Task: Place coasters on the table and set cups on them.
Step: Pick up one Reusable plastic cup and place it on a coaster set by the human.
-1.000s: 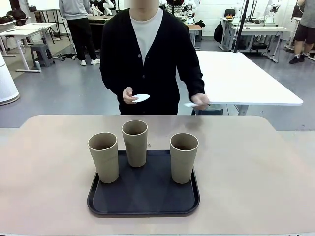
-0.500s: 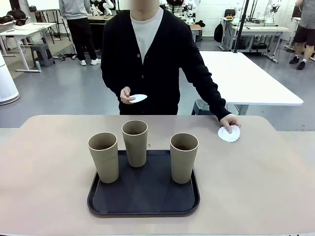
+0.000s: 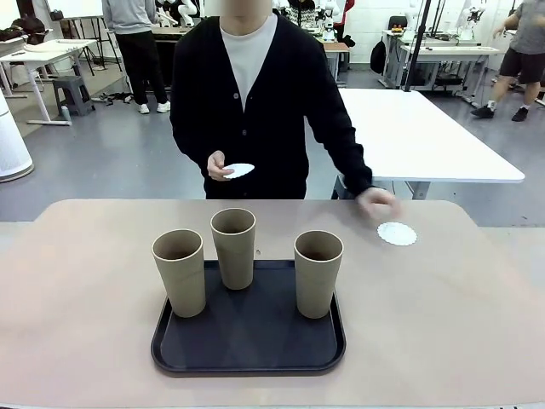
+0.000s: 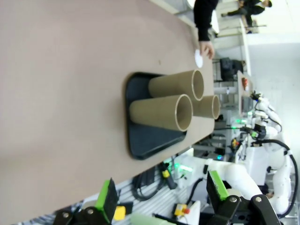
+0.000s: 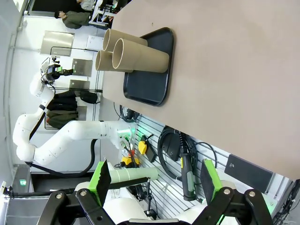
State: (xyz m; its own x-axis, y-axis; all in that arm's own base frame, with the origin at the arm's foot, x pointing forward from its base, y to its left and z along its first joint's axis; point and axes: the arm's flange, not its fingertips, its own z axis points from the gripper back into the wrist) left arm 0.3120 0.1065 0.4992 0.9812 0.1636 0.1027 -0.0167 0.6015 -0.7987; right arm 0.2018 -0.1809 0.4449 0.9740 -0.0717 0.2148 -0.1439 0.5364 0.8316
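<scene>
The front camera sits on the robot's side of the table (image 3: 443, 324). It looks across and slightly down at the person (image 3: 255, 111), and the tray (image 3: 255, 341) of cups (image 3: 233, 247) lies close before it.

The left wrist camera is rolled sideways. It looks out between the spread fingers of the left gripper (image 4: 161, 187) from off the table's edge, with the tray well ahead of the fingertips.

The right wrist camera is also rolled. It looks past the wide-set fingers of the right gripper (image 5: 155, 176), likewise from off the edge, with the tray far ahead.

All three views share the table, tray and cups. The front and left wrist views also share the coaster (image 3: 397, 233).
</scene>
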